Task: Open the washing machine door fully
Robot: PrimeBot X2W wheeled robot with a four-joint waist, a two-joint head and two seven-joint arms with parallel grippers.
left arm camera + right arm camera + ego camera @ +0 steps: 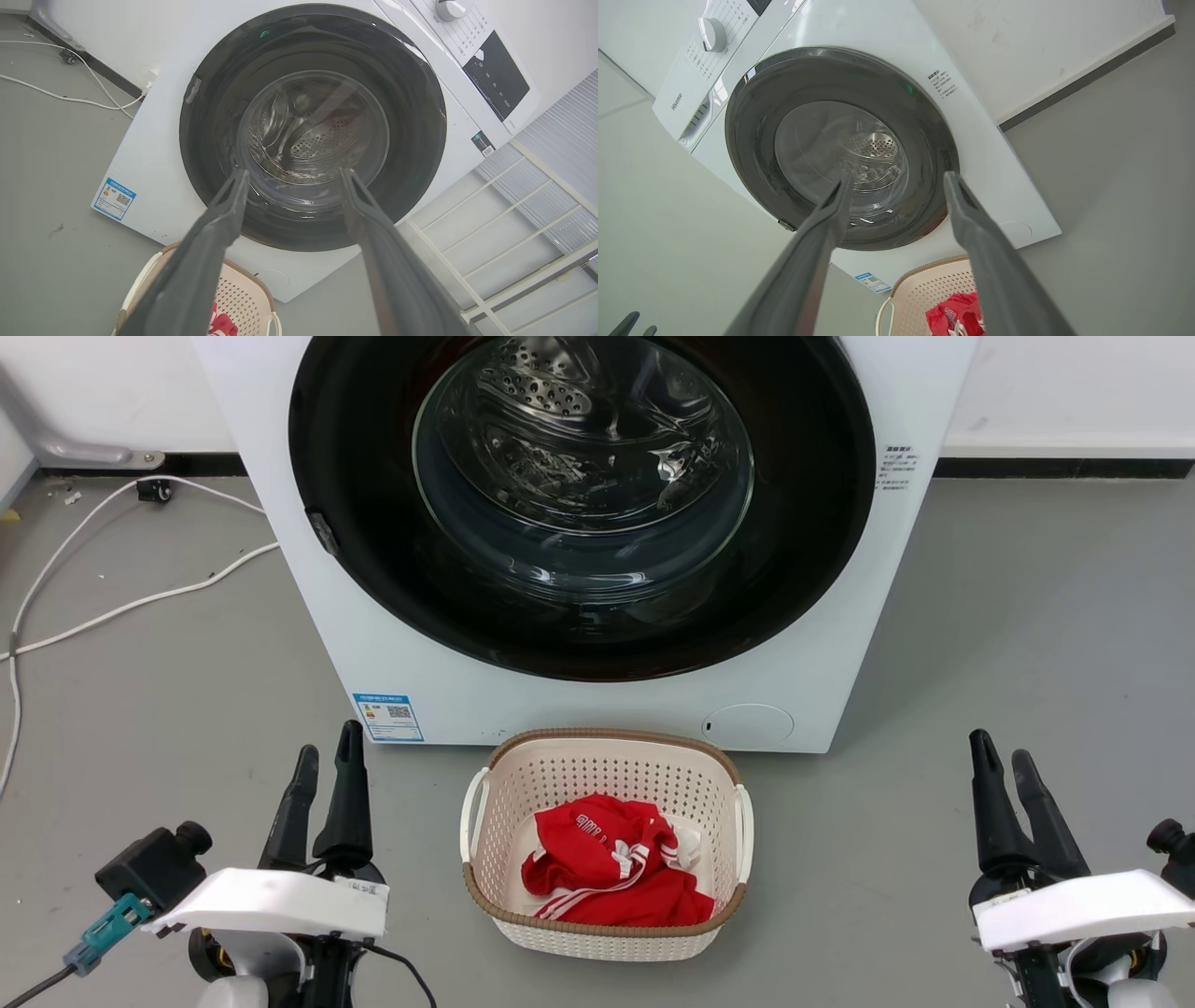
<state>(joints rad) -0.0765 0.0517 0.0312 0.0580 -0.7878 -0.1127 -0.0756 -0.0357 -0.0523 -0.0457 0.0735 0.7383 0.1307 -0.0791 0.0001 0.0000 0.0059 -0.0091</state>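
The washing machine door (355, 476) is sitting shut, flush against the front of the white machine (607, 709), ahead of and above both grippers. A small grey tab (322, 533) is showing on the door's left rim. That is putting the left gripper (329, 739), fingers spread and holding nothing, nearer the likely pull point than the right gripper (999, 747), likewise spread and empty. Between them a basket (611, 735) is holding a red garment (616, 877). "Hisense" (676, 101) is showing on the control panel; a blue QR label (387, 717) and a side sticker (898, 467) are proving too small to read.
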